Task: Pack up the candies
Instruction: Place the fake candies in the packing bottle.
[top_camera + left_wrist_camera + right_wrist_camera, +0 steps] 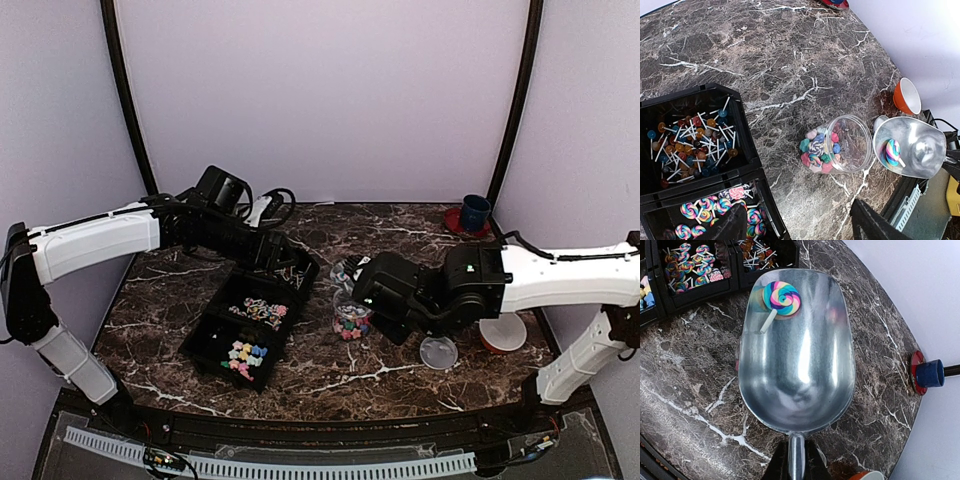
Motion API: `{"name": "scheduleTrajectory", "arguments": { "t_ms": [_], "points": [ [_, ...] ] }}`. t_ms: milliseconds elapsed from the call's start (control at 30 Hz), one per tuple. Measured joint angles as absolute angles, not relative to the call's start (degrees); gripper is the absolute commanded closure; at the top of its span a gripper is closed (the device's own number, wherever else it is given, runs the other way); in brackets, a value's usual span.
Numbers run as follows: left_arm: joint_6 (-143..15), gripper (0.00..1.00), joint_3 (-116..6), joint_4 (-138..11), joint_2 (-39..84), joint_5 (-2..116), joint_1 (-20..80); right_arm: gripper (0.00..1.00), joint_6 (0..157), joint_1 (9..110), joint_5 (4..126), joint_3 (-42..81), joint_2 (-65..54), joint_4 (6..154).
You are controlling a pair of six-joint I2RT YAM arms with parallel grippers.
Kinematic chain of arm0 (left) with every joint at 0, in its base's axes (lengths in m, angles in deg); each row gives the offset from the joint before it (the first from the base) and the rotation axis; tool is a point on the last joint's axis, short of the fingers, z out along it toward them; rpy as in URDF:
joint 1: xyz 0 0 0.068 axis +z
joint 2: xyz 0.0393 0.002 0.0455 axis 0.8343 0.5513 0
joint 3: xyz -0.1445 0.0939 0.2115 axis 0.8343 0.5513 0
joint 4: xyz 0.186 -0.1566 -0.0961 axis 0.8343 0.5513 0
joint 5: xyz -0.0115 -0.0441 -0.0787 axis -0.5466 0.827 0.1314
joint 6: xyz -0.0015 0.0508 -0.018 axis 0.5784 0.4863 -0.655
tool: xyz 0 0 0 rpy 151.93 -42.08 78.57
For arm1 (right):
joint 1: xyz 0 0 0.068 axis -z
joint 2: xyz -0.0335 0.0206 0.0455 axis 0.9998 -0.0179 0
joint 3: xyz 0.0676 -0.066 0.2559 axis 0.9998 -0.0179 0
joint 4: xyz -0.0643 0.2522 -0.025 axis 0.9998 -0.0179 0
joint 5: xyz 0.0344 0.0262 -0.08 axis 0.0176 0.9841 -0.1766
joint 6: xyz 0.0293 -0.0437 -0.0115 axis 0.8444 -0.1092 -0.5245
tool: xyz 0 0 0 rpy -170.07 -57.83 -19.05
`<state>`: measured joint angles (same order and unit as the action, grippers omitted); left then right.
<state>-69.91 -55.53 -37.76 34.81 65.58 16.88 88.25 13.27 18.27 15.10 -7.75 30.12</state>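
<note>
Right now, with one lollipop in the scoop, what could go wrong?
The lollipop lies near the front lip of the scoop; a slight forward tilt may drop it on the table. The jar sits close beside the scoop, so a sideways move could knock it.

Bright, even, diffuse light fills every view, tinting the walls (320, 100) faintly lilac. Shadows on the dark marbled desk (400, 240) are soft and faint. The metal scoop (797, 360) carries a bright vertical glare streak and smeared reflections. The overhead view is soft; the left wrist's near fingers (875, 225) blur darkly.
</note>
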Motion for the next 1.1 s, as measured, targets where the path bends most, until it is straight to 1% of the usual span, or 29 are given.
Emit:
{"name": "scheduleTrajectory", "arguments": {
  "t_ms": [167,533,767,1100],
  "points": [
    [-70.07,0.26,-55.80,-37.69,35.07,65.55,16.47,1.00,91.76,13.27,18.89,17.57,-9.35,25.82],
    [-70.88,0.25,-59.40,-38.02,41.89,63.56,14.39,1.00,102.69,13.27,21.55,31.43,-19.99,5.90],
    [-71.16,0.25,-59.40,-38.19,42.75,62.49,13.95,1.00,104.14,13.27,24.52,31.91,-22.48,1.55],
    [-71.16,0.23,-58.94,-38.50,42.62,59.26,13.86,1.00,103.44,13.34,25.01,34.01,-27.44,1.01]
  ]
}}
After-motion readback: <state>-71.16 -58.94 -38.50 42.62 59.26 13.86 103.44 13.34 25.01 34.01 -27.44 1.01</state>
